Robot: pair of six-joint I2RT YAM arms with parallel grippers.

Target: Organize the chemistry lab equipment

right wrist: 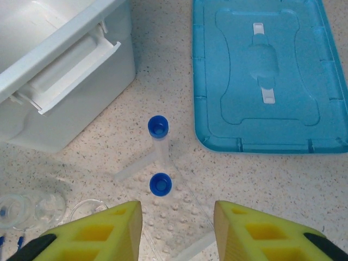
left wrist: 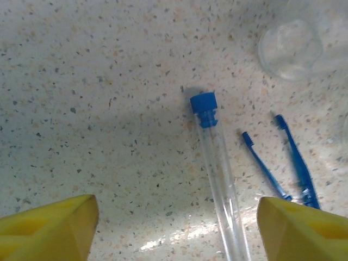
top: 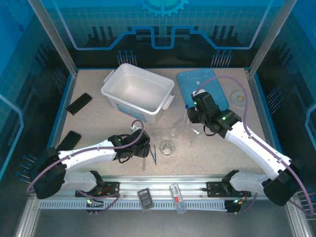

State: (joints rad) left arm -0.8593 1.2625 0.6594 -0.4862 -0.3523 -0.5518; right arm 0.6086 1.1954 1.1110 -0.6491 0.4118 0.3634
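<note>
One blue-capped tube (left wrist: 220,179) lies flat on the speckled table. My left gripper (left wrist: 176,228) (top: 144,146) is open and straddles it, the tube closer to the right finger, untouched. Two small blue brushes (left wrist: 283,157) (top: 153,154) lie just right of the tube, and the round glass dish (left wrist: 291,42) (top: 168,148) sits beyond them. Two more tubes (right wrist: 158,126) (right wrist: 160,184) stand upright in the clear rack (right wrist: 187,215). Above the rack my right gripper (right wrist: 178,228) (top: 194,117) is open, with nothing between its fingers. The white bin (top: 136,91) (right wrist: 60,60) is uncovered, and its light-blue lid (top: 202,86) (right wrist: 266,76) lies flat beside it.
A black ridged strip (top: 79,103) lies at the table's left side and a pale ring (top: 240,98) at the right, past the lid. Two small objects (top: 144,198) (top: 177,197) rest on the front rail between the arm bases. Blue walls enclose the table.
</note>
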